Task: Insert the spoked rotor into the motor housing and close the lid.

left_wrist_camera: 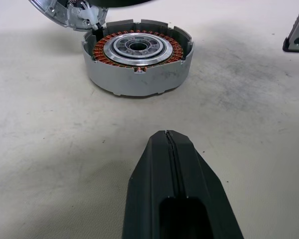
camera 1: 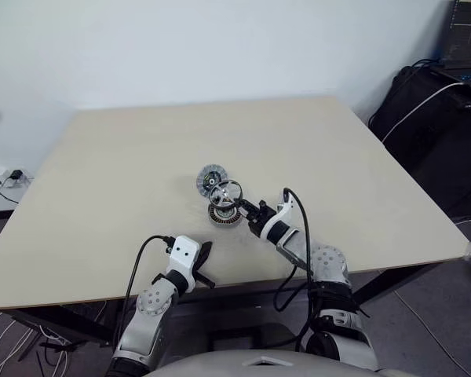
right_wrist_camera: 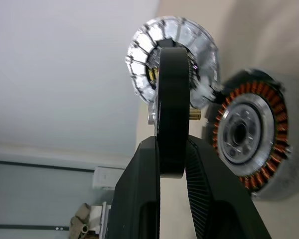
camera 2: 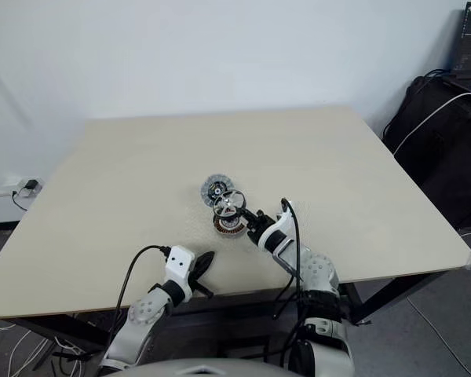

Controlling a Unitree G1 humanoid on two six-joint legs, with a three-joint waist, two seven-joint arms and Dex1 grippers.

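Note:
The motor housing [camera 1: 224, 216] lies mid-table, its copper windings [left_wrist_camera: 137, 50] facing up around a silvery centre. Just above it hangs the spoked rotor [camera 1: 225, 192], tilted, with my right gripper [camera 1: 242, 206] shut on its rim. In the right wrist view the rotor [right_wrist_camera: 172, 99] is seen edge-on between the two fingers, beside the housing [right_wrist_camera: 249, 134]. The lid [camera 1: 212, 178] stands tilted right behind the housing, ribbed rim and dark centre showing. My left gripper [camera 1: 205, 263] is shut and empty near the table's front edge, pointing at the housing from a short way off.
The beige table [camera 1: 125, 181] has bare surface all around the parts. Black bags [camera 1: 432, 118] and a laptop [camera 1: 467, 47] stand off its right back corner. A wall socket with cables [camera 1: 8, 179] sits to the left.

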